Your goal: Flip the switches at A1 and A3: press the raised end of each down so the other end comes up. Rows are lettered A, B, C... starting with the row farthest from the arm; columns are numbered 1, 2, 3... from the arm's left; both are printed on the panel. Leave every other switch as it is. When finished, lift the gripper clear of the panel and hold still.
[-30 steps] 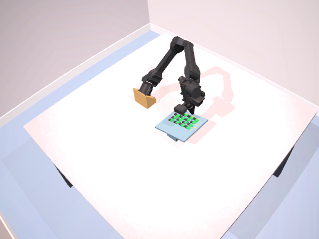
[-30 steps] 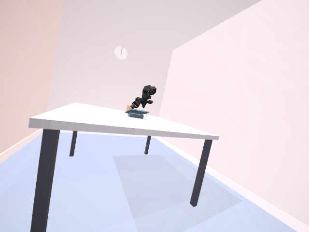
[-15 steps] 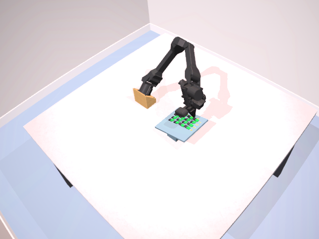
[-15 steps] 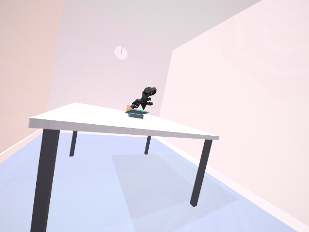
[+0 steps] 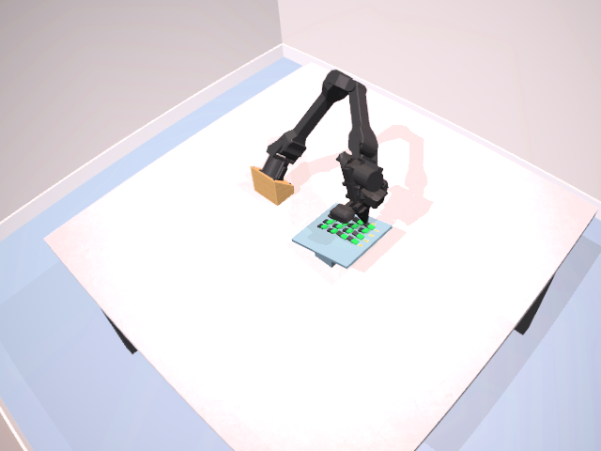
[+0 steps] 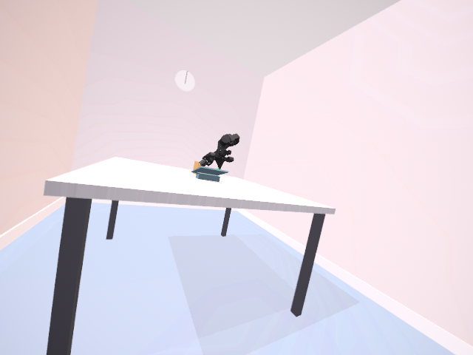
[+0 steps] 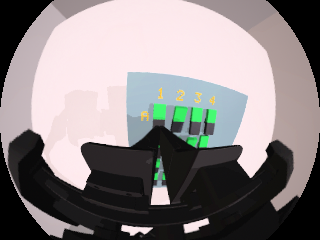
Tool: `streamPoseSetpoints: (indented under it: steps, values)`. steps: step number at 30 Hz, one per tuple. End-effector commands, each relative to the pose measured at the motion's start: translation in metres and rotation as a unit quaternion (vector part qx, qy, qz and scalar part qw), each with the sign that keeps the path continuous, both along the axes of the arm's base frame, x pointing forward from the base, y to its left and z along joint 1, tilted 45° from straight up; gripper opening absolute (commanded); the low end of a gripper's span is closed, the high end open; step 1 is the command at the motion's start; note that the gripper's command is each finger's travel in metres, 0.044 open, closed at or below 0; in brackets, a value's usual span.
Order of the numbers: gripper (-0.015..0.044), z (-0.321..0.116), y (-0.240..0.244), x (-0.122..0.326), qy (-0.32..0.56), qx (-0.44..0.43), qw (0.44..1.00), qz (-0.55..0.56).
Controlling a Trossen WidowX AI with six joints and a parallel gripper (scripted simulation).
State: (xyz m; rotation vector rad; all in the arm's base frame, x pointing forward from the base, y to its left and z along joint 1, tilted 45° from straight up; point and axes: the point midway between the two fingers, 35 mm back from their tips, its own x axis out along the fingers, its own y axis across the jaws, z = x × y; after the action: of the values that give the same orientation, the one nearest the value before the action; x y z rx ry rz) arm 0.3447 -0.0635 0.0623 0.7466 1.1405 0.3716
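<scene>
Gripper (image 7: pixel 162 139): I keep it shut, empty, a single poking tip; A1 (image 7: pixel 159 115) just ahead.

matt black gripper (image 7: pixel 162 135), smooth blue panel (image 5: pixel 310 236)

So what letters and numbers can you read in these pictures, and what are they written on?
"1", "2", "3", "4": yellow numbers along the far edge of the blue switch panel, wrist view.
"A": yellow letter at the left end of the panel's farthest row, wrist view.
Other row letters: hidden behind the shut gripper.
Yellow marks along the panel's edge in the top view: too small to read.
Exterior view: nothing readable; the round wall clock shows no numbers.
</scene>
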Motion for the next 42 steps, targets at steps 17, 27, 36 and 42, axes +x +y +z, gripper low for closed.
streamPoseSetpoints:
  steps: [17, 27, 36, 42]
  values:
    - [0.0000, -0.0009, 0.0015, 0.0010, 0.000, 0.003, 1.000, -0.002]
    - [0.0000, -0.0018, 0.0023, 0.0015, 0.000, 0.003, 1.000, -0.002]
    - [0.0000, -0.0026, 0.0031, 0.0020, 0.000, 0.003, 1.000, -0.002]
    - [0.0000, -0.0032, 0.0036, 0.0023, 0.000, 0.003, 1.000, -0.002]
